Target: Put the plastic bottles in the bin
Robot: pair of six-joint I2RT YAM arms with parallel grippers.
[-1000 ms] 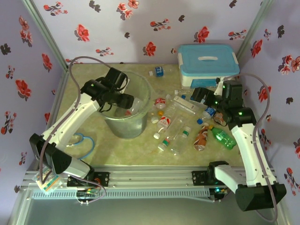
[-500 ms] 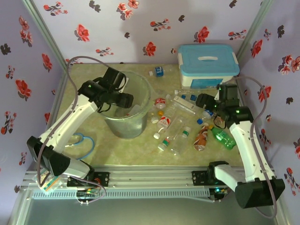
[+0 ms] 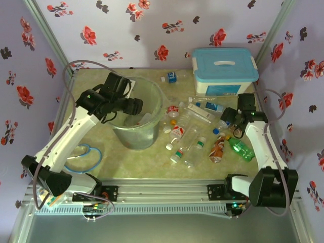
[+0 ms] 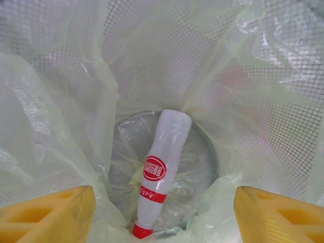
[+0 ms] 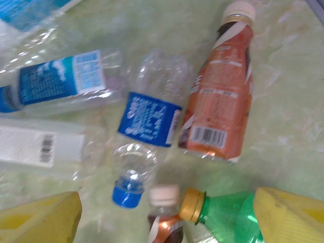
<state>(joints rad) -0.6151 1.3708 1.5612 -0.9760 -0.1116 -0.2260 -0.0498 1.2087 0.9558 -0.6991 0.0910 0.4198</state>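
Where the mottled green tabletop (image 3: 152, 164) runs toward its left edge, a thin blue cable loop (image 3: 84, 152) lies flat. It is at about eight o'clock from the round grey mesh bin (image 3: 132, 137), which is lined with a clear plastic bag (image 4: 55, 116). The left gripper (image 3: 135, 107) hangs over the bin's mouth, its yellow fingers (image 4: 48, 212) wide apart with nothing between them. Below them, on the bin's floor, lies a white plastic bottle with a red label and red cap (image 4: 162, 167). Its cap points to six o'clock in the wrist view, and it touches neither finger.

At the bin's three o'clock, a scatter of clear plastic bottles (image 3: 190, 134) lies on the tabletop. One small blue-labelled bottle (image 3: 171, 77) lies apart at the bin's one o'clock. A white box with a light-blue lid (image 3: 225, 68) sits at one o'clock from the scatter.

The right gripper (image 3: 226, 120) hovers over the scatter's right end, its yellow fingers (image 5: 40, 220) spread open and holding nothing. The right wrist view shows these bottles beneath it:
- At nine o'clock, a clear bottle with a white barcode label (image 5: 40, 144).
- At ten o'clock, a clear bottle with a dark blue label (image 5: 55, 81).
- In the middle, a crumpled clear bottle with a blue label and blue cap (image 5: 144, 121), cap toward six o'clock.
- Just beside that cap, a small white-capped bottle (image 5: 164, 195).
- At two o'clock, an orange-labelled bottle with a cream cap (image 5: 220, 101), cap toward twelve.
- At five o'clock, a green bottle with an orange cap (image 5: 228, 217).
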